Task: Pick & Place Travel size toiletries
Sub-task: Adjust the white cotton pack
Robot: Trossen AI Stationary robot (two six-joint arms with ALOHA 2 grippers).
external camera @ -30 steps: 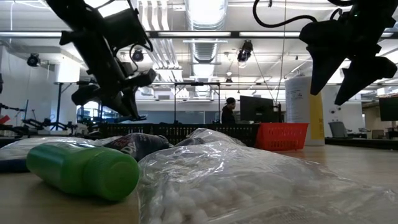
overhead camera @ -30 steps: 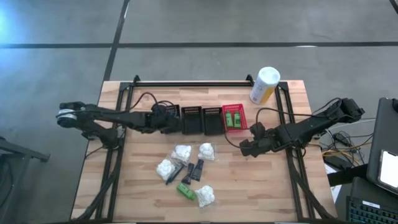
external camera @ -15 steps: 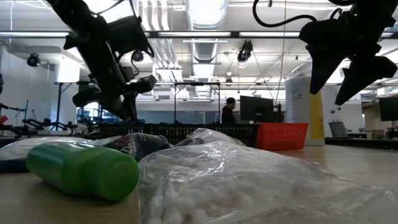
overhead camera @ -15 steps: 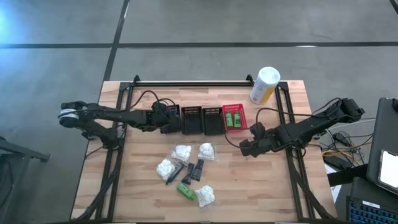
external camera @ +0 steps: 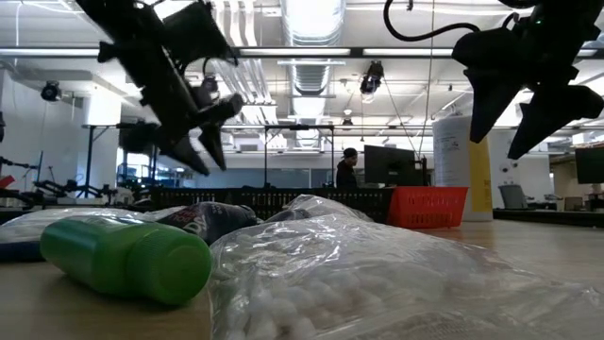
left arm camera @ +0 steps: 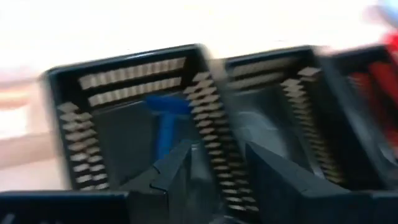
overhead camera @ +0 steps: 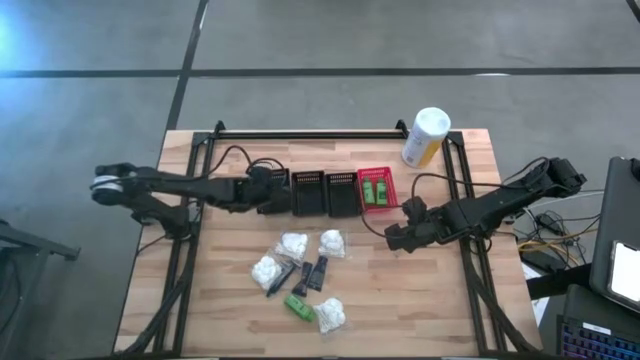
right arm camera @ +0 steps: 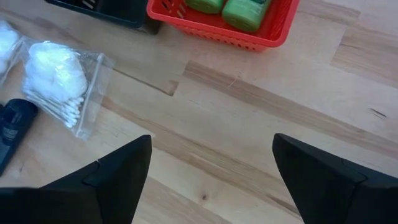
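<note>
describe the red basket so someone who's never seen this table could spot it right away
Start at the tall white-and-yellow canister near the far right corner of the wooden table. Just nearer and to its left runs a short row of small mesh baskets. The red basket is the right-hand end of that row: the only red one, its neighbours being black baskets, and it holds two green bottles.
</note>
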